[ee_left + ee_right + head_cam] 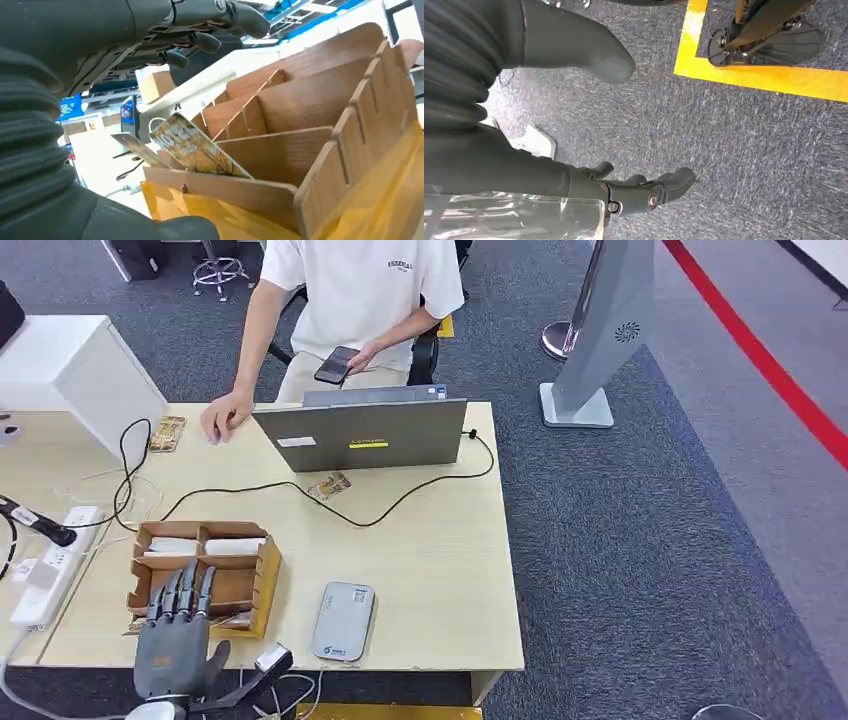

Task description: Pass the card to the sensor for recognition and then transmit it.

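Left hand (178, 635) at the bench's (420, 550) near edge, about 7 o'clock in the head view, fingers spread apart and stretched forward over the near compartments of the wooden organizer (205, 575), holding nothing. Left wrist view: dark fingers (200, 42) hover apart above the slotted dividers (300, 115), not touching them; a patterned card (195, 147) leans tilted in the nearest compartment, a second card (137, 149) leaning just beside it. Right hand (634, 192) hangs over grey carpet (734, 140), fingers loosely curled, thumb (589, 50) well apart, nothing in it; yellow floor line (764, 77) nearby. Sensor, a flat grey reader (342, 621), lies on the bench at 6 o'clock, just right of the organizer, close to the near edge. Open bench surface between reader and laptop (362, 432) at 12 o'clock, crossed by a black cable (400, 502). Another card (329, 485) lies loose just in front of the laptop. Power strip (50, 565) along the left edge at 9 o'clock, with trailing leads. A person (350, 300) sits behind the bench, one hand on it beside a small card stack (167, 433), the other holding a phone (336, 364).
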Robot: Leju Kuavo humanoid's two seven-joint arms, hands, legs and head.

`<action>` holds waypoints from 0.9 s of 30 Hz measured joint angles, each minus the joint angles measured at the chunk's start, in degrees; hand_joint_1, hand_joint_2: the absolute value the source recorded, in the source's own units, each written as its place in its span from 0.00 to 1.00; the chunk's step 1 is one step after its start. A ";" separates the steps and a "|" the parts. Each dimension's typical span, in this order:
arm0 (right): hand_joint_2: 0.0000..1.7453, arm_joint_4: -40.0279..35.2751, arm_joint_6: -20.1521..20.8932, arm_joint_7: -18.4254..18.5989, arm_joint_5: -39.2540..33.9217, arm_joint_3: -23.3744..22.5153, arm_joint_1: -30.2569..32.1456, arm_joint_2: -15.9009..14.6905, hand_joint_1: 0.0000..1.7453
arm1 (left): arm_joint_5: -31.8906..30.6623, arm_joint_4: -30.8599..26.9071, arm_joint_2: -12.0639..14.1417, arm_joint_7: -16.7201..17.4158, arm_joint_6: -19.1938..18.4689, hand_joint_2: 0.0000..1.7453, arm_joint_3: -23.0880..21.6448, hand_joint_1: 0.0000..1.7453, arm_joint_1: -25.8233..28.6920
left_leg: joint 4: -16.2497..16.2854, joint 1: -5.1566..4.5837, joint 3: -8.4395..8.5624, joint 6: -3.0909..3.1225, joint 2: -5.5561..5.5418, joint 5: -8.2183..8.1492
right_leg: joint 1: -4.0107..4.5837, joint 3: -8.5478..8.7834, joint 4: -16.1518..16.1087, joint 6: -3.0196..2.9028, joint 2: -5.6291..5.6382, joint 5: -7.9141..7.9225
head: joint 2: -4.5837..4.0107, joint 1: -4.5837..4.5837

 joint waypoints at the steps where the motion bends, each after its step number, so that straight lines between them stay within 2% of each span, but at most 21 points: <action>1: 1.00 0.00 0.00 0.00 0.00 -0.04 0.00 0.00 0.00 | 0.00 -0.26 0.02 0.00 -0.07 1.00 -0.15 0.00 0.04 | 0.00 0.00 0.00 0.00 0.00 0.00 | 0.00 0.00 0.00 0.00 0.00 0.00 | 0.00 0.00; 27: 1.00 0.00 0.02 0.31 0.07 -0.50 0.02 0.00 0.00 | 0.00 -5.40 0.94 0.50 -2.32 1.00 -1.94 0.00 1.53 | 0.00 0.00 0.00 0.00 0.00 0.00 | 0.00 0.00 0.00 0.00 0.00 0.00 | 0.00 0.00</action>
